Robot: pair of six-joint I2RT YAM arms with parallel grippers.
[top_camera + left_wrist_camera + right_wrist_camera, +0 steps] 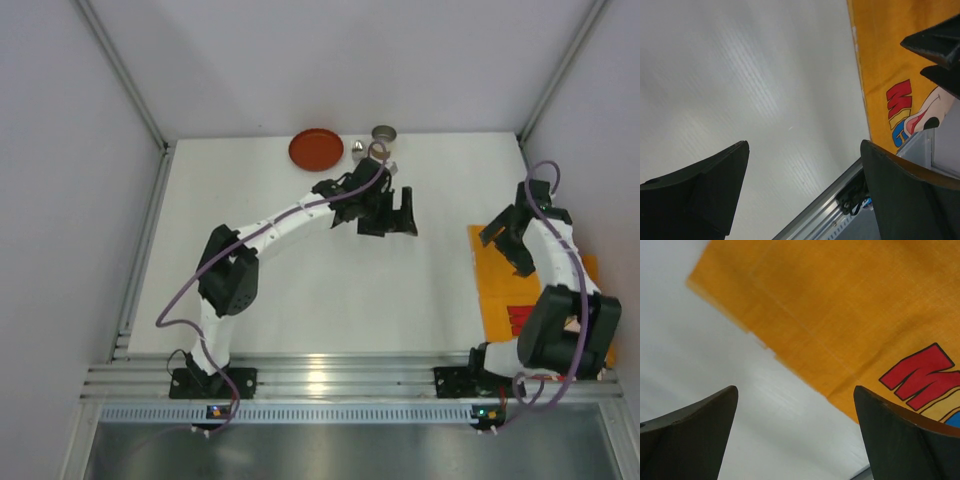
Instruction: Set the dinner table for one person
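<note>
The dinner table (pixel 300 290) is a flat white top with a ribbed aluminium rail (pixel 330 385) along the near edge. A red plate (pixel 315 150), a small silver piece (pixel 357 150) and a metal cup (pixel 384 133) sit at the far edge. An orange Mickey Mouse placemat (pixel 497 290) lies at the right, and also shows in the left wrist view (pixel 890 65) and the right wrist view (pixel 840 315). My left gripper (pixel 392 222) is open and empty above the table's far middle, near the cup. My right gripper (pixel 505 248) is open and empty over the placemat's far left corner.
Pale lilac walls close in the left, far and right sides. The left arm's wrist hides a small object (pixel 391 168) beside the cup. The right arm lies over the placemat's right part. In the left wrist view the right gripper's fingers (pixel 940 45) show at top right.
</note>
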